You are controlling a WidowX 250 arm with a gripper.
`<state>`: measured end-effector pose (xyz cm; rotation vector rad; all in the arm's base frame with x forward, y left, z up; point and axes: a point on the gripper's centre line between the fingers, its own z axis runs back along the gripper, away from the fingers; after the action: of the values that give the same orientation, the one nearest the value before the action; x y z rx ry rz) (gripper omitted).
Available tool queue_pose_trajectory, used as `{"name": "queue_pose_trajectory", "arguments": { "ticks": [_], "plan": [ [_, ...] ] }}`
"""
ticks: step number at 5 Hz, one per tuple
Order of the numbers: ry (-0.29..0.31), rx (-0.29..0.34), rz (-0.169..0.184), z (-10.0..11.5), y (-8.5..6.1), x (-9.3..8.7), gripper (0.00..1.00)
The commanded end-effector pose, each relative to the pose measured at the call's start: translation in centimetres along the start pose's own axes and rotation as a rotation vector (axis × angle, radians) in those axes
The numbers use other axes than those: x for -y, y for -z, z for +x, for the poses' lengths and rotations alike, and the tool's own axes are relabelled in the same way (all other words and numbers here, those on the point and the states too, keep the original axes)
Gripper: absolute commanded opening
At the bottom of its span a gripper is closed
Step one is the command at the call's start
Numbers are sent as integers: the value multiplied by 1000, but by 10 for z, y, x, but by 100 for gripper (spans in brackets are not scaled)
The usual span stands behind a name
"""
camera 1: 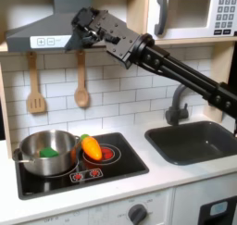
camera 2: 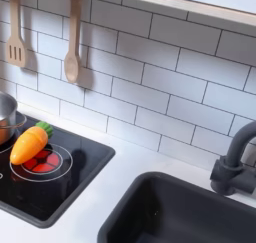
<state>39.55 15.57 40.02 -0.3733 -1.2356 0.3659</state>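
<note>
My gripper (camera 1: 81,27) hangs high in front of the range hood (camera 1: 37,32) in the first exterior view, far above the stove and touching nothing. Its fingers are too dark and small to show how they stand. Below it an orange carrot (camera 1: 91,147) with a green top lies on the black stovetop (camera 1: 116,166), leaning against a silver pot (camera 1: 46,147). Something green (camera 1: 48,153) sits inside the pot. In the second exterior view the carrot (camera 2: 28,144) lies over the red burner, next to the pot's edge (camera 2: 5,117).
A wooden spatula (camera 1: 35,85) and a wooden spoon (camera 1: 81,81) hang on the tiled wall behind the stove. A dark sink (camera 1: 199,141) with a grey faucet (camera 1: 176,104) lies at the first exterior view's right. A microwave (camera 1: 194,11) sits above it.
</note>
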Motion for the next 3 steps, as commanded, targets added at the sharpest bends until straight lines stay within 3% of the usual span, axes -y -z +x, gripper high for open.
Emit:
{"name": "queue_pose_trajectory", "arguments": {
  "ticks": [1, 3],
  "plan": [
    [18, -20, -6, -6, 4, 6, 0],
    [24, -23, 0, -6, 6, 7, 0]
  ]
}}
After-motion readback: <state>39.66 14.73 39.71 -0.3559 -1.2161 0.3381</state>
